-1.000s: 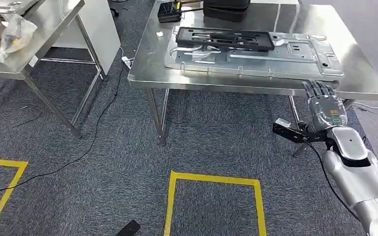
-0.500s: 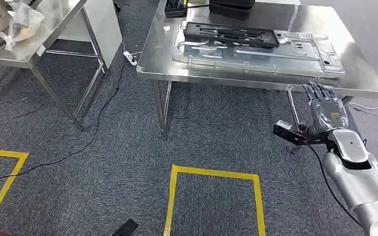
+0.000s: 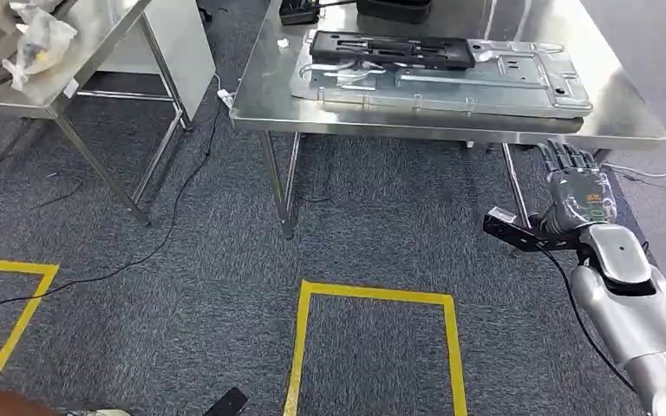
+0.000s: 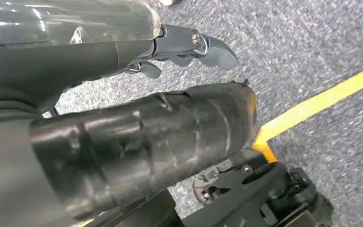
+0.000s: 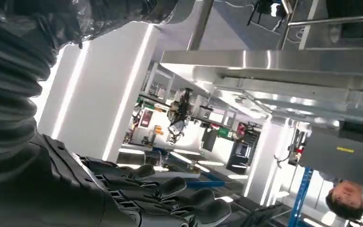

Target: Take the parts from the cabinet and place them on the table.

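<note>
This is an industrial workshop or robot test floor. Two stainless steel work tables (image 3: 624,130) and (image 3: 78,61) on thin metal legs stand on grey carpet tiles (image 3: 381,234), where yellow tape (image 3: 373,296) marks out squares. A stamped sheet-metal panel (image 3: 520,82) lies along the near edge of the larger table with a black plastic frame (image 3: 390,50) on it. Loose black cables (image 3: 173,208) trail across the floor. The right wrist view looks into a bright hall with white pillars (image 5: 104,90), blue racking (image 5: 300,198) and machines.
</note>
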Robot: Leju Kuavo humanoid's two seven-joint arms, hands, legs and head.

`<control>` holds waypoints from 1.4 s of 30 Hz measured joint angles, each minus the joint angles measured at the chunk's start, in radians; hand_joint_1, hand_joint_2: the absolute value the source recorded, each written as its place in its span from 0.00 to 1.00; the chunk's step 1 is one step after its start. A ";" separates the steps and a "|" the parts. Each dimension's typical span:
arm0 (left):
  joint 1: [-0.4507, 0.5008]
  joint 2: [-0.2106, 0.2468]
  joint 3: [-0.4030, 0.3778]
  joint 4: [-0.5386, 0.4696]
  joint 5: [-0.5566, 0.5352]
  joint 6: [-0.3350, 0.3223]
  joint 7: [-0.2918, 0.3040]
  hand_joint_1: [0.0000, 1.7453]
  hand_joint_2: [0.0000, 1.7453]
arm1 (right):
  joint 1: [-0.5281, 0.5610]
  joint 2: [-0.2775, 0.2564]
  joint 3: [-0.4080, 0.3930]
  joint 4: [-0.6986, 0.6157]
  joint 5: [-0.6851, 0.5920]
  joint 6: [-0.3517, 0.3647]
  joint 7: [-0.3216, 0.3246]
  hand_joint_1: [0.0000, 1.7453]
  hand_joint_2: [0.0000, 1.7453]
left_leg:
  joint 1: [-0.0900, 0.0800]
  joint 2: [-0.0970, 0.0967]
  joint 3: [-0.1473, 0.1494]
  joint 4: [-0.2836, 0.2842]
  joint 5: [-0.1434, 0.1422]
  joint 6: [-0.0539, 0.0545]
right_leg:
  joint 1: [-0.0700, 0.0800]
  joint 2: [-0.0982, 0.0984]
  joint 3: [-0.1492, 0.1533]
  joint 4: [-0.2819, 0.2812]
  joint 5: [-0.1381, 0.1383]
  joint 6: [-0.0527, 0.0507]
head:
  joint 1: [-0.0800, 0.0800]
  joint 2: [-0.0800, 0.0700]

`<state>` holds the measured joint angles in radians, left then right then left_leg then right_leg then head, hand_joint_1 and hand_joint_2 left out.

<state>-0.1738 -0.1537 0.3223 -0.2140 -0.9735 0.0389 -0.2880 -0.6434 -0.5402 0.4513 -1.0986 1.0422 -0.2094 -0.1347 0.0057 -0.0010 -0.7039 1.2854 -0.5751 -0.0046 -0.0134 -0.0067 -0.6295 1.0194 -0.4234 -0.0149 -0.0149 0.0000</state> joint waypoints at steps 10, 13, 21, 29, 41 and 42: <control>-0.004 0.002 0.003 0.000 0.007 -0.001 0.000 0.00 0.00 | 0.001 -0.005 -0.006 0.000 0.000 -0.002 0.001 0.00 1.00 | -0.001 0.004 0.146 -0.295 0.122 0.058 | 0.000 0.004 -0.042 0.041 -0.022 0.049 | 0.003 0.000; -0.003 0.001 0.005 0.000 0.006 -0.002 0.000 0.00 0.00 | 0.008 -0.004 -0.007 0.000 0.000 -0.002 0.001 0.00 1.00 | -0.002 0.006 0.118 -0.292 0.140 0.060 | -0.005 0.004 -0.121 0.274 -0.156 0.065 | 0.002 0.000; -0.004 0.002 0.008 0.000 0.009 -0.002 0.000 0.00 0.00 | 0.008 -0.003 -0.012 -0.003 0.000 -0.005 0.002 0.00 1.00 | -0.007 0.005 0.071 -0.267 0.167 0.032 | 0.000 0.005 0.077 -0.004 -0.070 0.047 | 0.001 0.000; 0.000 0.002 0.016 0.000 0.009 -0.003 0.000 0.00 0.00 | 0.012 0.000 -0.013 -0.003 0.000 -0.009 0.002 0.00 1.00 | -0.002 0.001 -0.051 0.052 -0.023 0.002 | -0.002 -0.001 0.028 -0.009 -0.021 0.004 | 0.000 0.000; -0.002 0.004 0.018 0.000 0.009 0.000 -0.001 0.00 0.00 | 0.019 -0.004 -0.021 -0.006 0.000 -0.014 0.004 0.00 1.00 | -0.004 0.005 0.140 -0.298 0.124 0.064 | 0.000 0.006 -0.038 0.071 -0.058 0.051 | 0.003 0.000; -0.002 0.004 0.018 0.000 0.006 0.004 -0.003 0.00 0.00 | 0.019 -0.004 -0.024 -0.006 0.000 -0.016 0.005 0.00 1.00 | -0.004 0.005 0.132 -0.298 0.128 0.065 | -0.002 0.006 -0.067 0.149 -0.104 0.056 | 0.003 0.000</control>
<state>-0.1763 -0.1495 0.3407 -0.2140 -0.9678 0.0431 -0.2914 -0.6243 -0.5444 0.4276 -1.1048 1.0418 -0.2255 -0.1297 0.0014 0.0042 -0.5723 0.9877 -0.4470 0.0603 -0.0152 -0.0005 -0.6961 1.1683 -0.5275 0.0414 -0.0114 0.0000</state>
